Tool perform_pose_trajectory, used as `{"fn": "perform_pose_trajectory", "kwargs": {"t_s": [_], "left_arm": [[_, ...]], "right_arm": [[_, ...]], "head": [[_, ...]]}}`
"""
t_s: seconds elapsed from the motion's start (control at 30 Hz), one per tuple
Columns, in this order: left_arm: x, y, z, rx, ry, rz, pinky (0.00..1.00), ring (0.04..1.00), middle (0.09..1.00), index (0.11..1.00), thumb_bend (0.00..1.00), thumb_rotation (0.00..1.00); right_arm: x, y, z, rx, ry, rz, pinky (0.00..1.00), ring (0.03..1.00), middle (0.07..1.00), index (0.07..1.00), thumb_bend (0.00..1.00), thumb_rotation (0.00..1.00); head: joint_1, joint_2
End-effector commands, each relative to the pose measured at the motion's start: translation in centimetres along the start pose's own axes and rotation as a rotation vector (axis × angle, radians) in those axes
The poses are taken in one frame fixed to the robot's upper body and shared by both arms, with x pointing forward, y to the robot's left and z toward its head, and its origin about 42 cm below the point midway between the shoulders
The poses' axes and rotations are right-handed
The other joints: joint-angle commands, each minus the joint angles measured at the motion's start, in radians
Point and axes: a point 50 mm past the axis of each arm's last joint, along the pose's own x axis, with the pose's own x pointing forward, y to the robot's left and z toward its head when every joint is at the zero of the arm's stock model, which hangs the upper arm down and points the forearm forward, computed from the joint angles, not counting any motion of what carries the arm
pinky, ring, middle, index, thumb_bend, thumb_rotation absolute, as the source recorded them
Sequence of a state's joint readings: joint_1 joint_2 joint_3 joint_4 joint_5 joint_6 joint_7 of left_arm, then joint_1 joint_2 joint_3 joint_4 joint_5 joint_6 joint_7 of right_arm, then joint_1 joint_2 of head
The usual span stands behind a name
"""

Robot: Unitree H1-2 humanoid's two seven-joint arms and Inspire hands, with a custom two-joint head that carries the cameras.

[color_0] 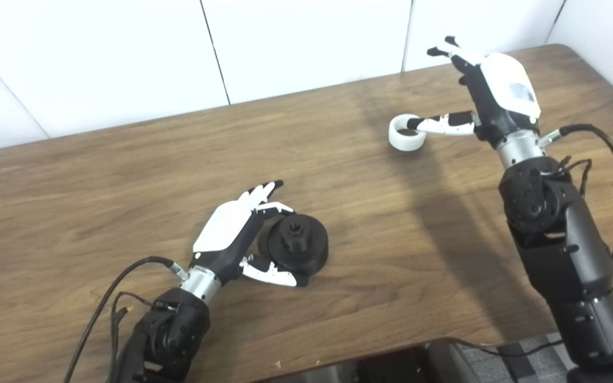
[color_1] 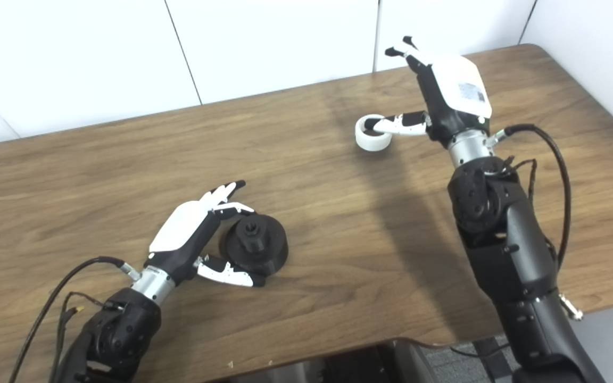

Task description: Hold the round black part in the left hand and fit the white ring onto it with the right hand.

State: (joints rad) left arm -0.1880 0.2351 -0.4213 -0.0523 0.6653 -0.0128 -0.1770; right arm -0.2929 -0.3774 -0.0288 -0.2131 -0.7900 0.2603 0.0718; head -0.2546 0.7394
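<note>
The round black part (color_0: 298, 244), a disc with a raised hub in its middle, lies flat on the wooden table (color_0: 125, 175) near the front. My left hand (color_0: 229, 229) is open and cupped against its left side, with the thumb along the part's near edge and the fingers (color_0: 264, 192) stretched past its far edge. The white ring (color_0: 406, 133) lies on the table at the back right. My right hand (color_0: 493, 90) is open beside it. Its thumb tip is in the air above the ring and its fingers point up and away.
White wall panels (color_0: 306, 48) run behind the table's far edge. The table's right edge and rounded corner (color_0: 578, 53) lie close to my right hand. Cables (color_0: 612, 175) loop off both forearms. The table's front edge (color_0: 370, 354) runs along the bottom.
</note>
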Motion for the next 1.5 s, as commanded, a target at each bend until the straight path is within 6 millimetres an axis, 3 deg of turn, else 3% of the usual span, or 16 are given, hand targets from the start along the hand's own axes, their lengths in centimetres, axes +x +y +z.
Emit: {"fn": "perform_pose_trajectory", "kwargs": {"t_s": [0.0,0.27,0.63,0.83,1.47], "left_arm": [[0.0,0.7,-0.4,0.024,0.003,0.003,1.00,1.000,1.000,0.608,0.94,0.32],[0.1,0.8,-0.4,0.016,0.001,0.013,1.00,1.000,1.000,0.606,0.94,0.33],[0.1,1.0,-0.4,0.019,0.008,0.011,1.00,1.000,1.000,0.605,0.95,0.32],[0.1,1.0,-0.5,0.016,0.010,0.010,1.00,1.000,1.000,0.605,0.95,0.32],[-0.2,0.9,-0.5,0.021,0.004,0.011,1.00,1.000,1.000,0.600,0.95,0.32]], "right_arm": [[1.8,-1.9,0.3,-0.038,-0.013,-0.051,0.75,0.929,0.968,0.822,0.85,0.37],[3.4,-1.1,-0.6,-0.116,0.056,0.072,0.85,0.991,1.000,0.849,0.92,0.51],[5.2,1.1,-1.7,-0.183,0.102,0.230,0.88,1.000,1.000,0.884,1.00,0.69],[5.3,2.3,-1.7,-0.189,0.115,0.295,0.91,1.000,1.000,0.905,1.00,0.71],[4.8,4.0,-1.6,-0.229,0.098,0.330,0.86,0.995,1.000,0.887,1.00,0.65]], "head": [[0.005,0.001],[0.013,0.001],[0.031,0.001],[0.033,0.001],[0.041,0.006]]}}
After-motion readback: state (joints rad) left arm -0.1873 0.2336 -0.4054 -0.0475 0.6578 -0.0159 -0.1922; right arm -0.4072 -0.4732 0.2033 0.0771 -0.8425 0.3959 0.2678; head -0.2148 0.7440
